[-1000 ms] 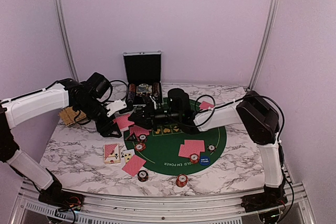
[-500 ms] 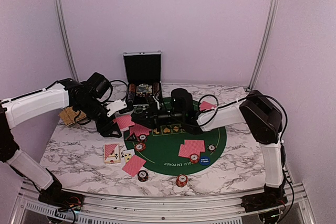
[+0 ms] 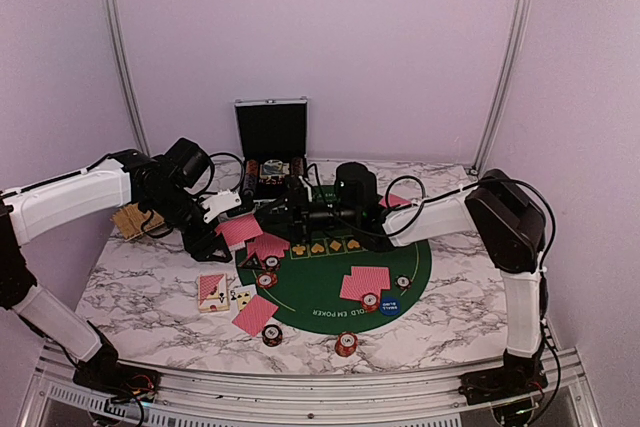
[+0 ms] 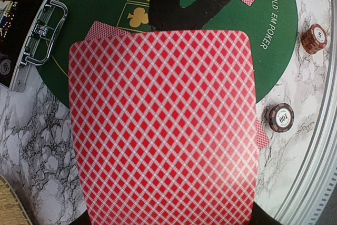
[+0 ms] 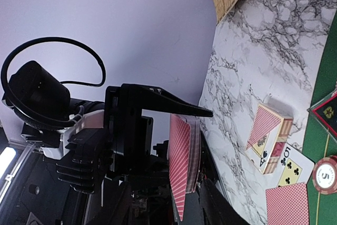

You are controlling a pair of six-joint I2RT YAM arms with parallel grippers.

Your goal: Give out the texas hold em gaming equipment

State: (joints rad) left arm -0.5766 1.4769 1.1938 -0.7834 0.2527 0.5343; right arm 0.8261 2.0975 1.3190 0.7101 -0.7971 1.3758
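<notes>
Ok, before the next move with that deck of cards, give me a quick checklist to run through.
1. Hold: the left gripper is clamped on the deck: ok.
2. Approach: the right gripper is at the deck's edge: ok.
3. Pick: the right gripper has exactly one card: cannot tell.
4. Landing space: bare green mat is free for dealing: ok.
5. Dealt card pair lies face down on the mat: ok.
</notes>
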